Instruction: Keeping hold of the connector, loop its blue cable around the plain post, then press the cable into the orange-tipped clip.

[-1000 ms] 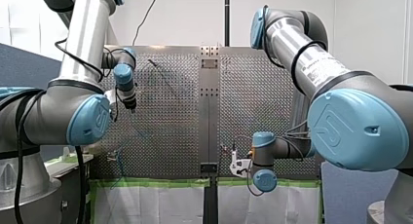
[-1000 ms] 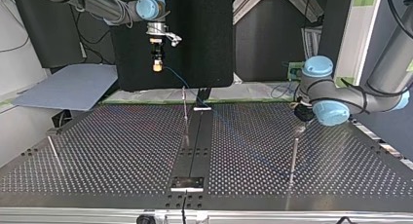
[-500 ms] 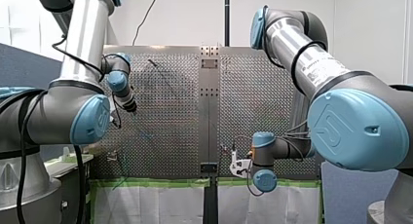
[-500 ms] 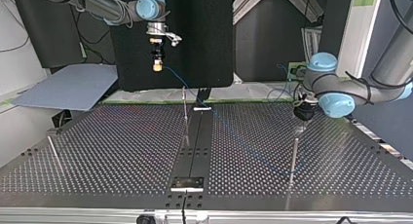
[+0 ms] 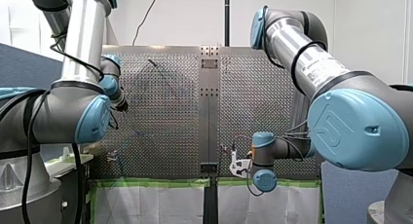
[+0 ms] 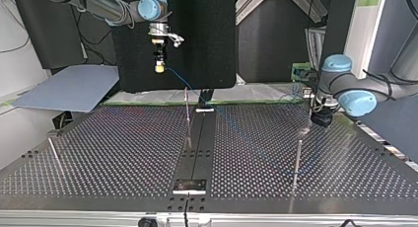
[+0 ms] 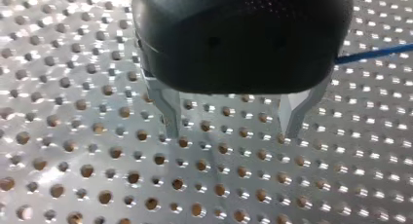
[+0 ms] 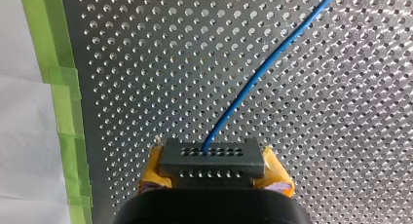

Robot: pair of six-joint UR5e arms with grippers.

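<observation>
- A grey perforated metal bench (image 6: pixel 123 153) filled the scene, with dark panels and green tape behind its far edge.
- Our right tool (image 6: pixel 158 67) hung above that far edge, at the top view's left of centre. In its wrist view, its yellow pads were pinching the dark, many-holed connector (image 8: pixel 212 158).
- The blue cable (image 8: pixel 263 63) left the connector and ran away across the plate. In the top view it dropped towards a thin middle post (image 6: pixel 188 113), then faded from sight.
- Over the last second, the right tool and connector had not shifted at all.
- Our left tool (image 6: pixel 321 119) had changed place. It had slid towards the top view's right edge, away from the bench's centre line, staying low over the plate.
- In its own wrist view, the left tool's metal fingers (image 7: pixel 170 112) were spread wide, with only bare holes between them. A short run of blue cable lay off to one side, not touching them.
- A second thin post (image 6: pixel 297 160) stood nearer the camera than the left tool, apart from it.
- We could not tell which post was plain or which carried the orange tip.
- We judged that the looping had begun: the connector was secure, the cable was around the post near the left tool, and the left tool was only repositioning.
</observation>
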